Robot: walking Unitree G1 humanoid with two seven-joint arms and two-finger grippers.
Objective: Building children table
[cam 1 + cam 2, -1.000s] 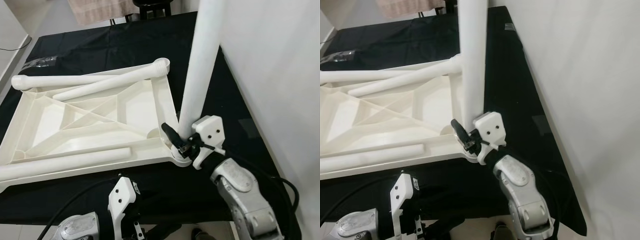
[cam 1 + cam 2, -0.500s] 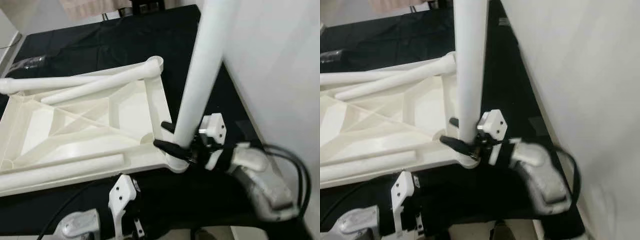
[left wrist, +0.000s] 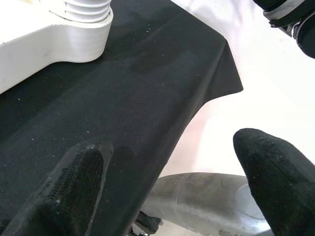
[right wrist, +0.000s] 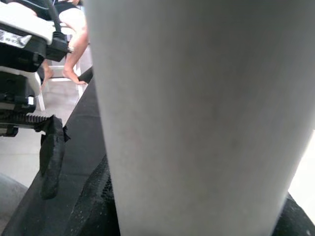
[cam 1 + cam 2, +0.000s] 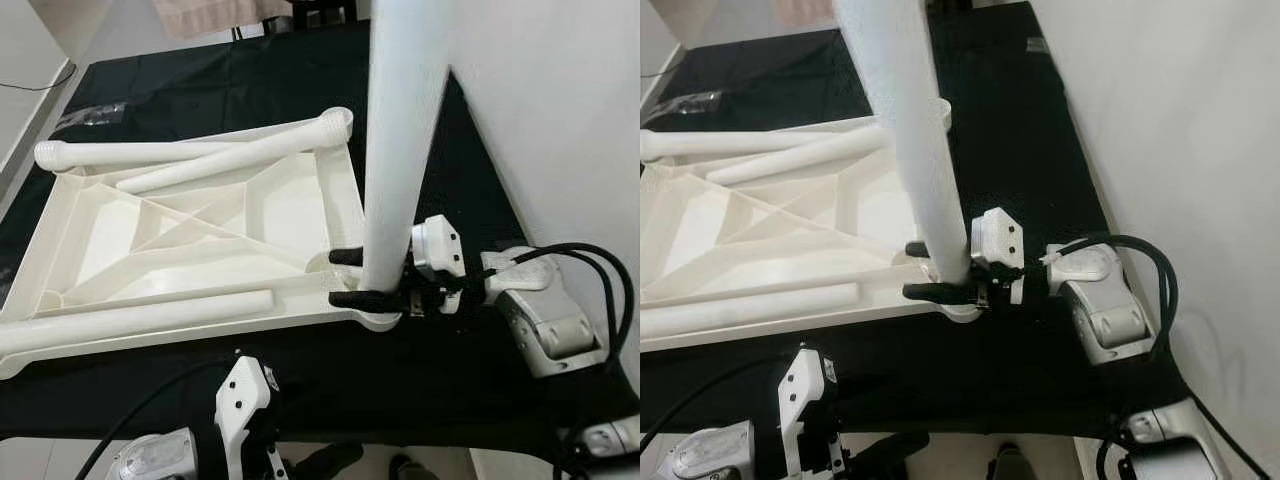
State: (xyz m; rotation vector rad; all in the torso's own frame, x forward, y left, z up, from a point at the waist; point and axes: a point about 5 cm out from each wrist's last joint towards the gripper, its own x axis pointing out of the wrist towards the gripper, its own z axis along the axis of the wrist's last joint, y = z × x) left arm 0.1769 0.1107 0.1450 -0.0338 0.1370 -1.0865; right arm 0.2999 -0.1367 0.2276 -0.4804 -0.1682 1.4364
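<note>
- My right gripper (image 5: 352, 278) pinches the upright white leg (image 5: 398, 150) just above its base, one black finger on each side.
- The leg stands in the near right corner socket of the upturned white tabletop (image 5: 190, 240), which lies on the black-covered surface (image 5: 470, 200).
- Three loose legs (image 5: 150, 318) lie on the tabletop.
- My left gripper (image 3: 167, 182) hangs spread apart, holding nothing, over the surface's near edge.
</note>
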